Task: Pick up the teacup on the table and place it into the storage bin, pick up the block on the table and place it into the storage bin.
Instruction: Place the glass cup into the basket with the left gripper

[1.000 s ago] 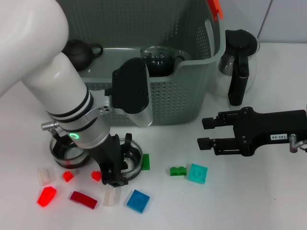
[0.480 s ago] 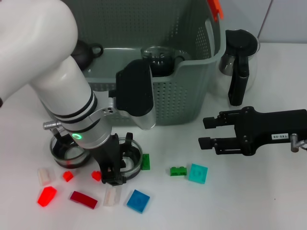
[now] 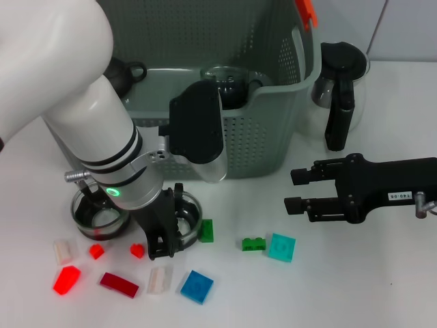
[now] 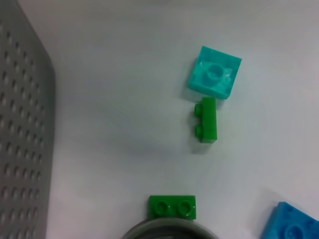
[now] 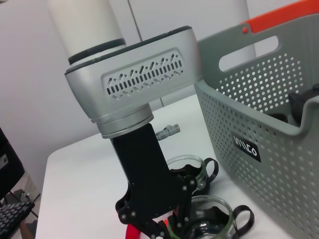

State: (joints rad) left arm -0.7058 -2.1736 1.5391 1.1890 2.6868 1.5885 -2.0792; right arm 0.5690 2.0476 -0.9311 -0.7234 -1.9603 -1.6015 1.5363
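A clear glass teacup [image 3: 192, 217] [image 5: 212, 218] stands on the white table [image 3: 341, 287] in front of the grey storage bin [image 3: 259, 137] [image 5: 279, 114]. My left gripper [image 3: 171, 229] [image 5: 169, 221] reaches down onto it, shut across its near rim, and its edge [image 4: 169, 233] shows in the left wrist view. A second glass teacup [image 3: 95, 217] [image 5: 192, 167] sits further left. Blocks lie around: green [image 3: 206, 231] [image 4: 172, 207], green [image 3: 254, 243] [image 4: 207, 119], teal [image 3: 281, 247] [image 4: 214, 72], blue [image 3: 196, 285]. My right gripper [image 3: 293, 190] hovers open at the right, holding nothing.
A glass coffee pot [image 3: 339, 89] stands right of the bin. Inside the bin are a black teapot [image 3: 113, 75] and a glass vessel [image 3: 225, 82]. Red blocks [image 3: 67, 279], a dark red one [image 3: 119, 284] and white ones [image 3: 157, 279] lie at the front left.
My left gripper and the teacup in it have shifted slightly upward. The right gripper has barely moved.
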